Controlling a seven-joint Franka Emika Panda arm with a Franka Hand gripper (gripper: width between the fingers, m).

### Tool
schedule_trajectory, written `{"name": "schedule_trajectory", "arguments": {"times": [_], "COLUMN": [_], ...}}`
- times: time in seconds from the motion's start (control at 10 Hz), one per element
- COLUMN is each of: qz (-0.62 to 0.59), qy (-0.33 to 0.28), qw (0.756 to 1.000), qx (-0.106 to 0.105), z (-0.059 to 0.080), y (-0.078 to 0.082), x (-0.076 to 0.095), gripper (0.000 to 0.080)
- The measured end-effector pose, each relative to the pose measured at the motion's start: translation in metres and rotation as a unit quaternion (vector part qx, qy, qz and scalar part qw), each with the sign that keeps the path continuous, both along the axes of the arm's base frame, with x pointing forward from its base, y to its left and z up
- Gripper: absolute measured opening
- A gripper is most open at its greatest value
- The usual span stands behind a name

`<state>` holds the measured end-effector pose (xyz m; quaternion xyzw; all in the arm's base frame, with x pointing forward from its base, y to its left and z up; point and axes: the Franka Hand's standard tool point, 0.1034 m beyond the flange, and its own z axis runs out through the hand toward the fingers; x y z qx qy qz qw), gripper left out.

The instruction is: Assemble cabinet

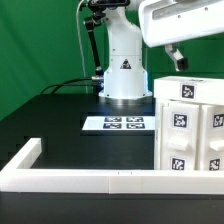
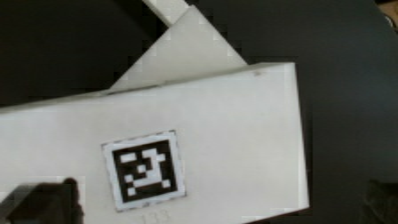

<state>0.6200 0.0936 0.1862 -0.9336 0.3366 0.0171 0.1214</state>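
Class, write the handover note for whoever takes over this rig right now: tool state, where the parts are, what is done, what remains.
Tool: hovers just above the cabinet; it is fully open, and no grasp is visible.
Cabinet: upright at the exterior view's right, beside the border rail; the wrist view looks down on a tagged white panel.
Marker board: flat before the robot base.
Done: unclear from here.
Left: assembly not confirmed complete.

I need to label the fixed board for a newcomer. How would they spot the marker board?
Start at the robot base at the back of the black table. The marker board lies flat just before it. Unlike the tall cabinet, it is thin with two rows of tags.
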Motion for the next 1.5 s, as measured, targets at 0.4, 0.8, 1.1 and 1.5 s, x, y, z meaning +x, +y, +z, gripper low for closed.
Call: {"name": "schedule_trajectory", "arguments": {"times": [0.4,0.8,1.1,1.5], "qz": [0.219,0.414,0.532,0.644], "qy": [-0.031,-0.065,-0.081,-0.092], "qw": [0.974,0.906,0.840,0.756], "qx": [-0.045,-0.058,-0.066,-0.074], "z": [-0.003,-0.005,-0.009,-0.012], "y": [0.002,0.001,0.001,-0.007], "x": [-0.005,-0.007,-0.008,-0.008], "gripper": [0.0796,0.0796,0.0796,0.0796]}}
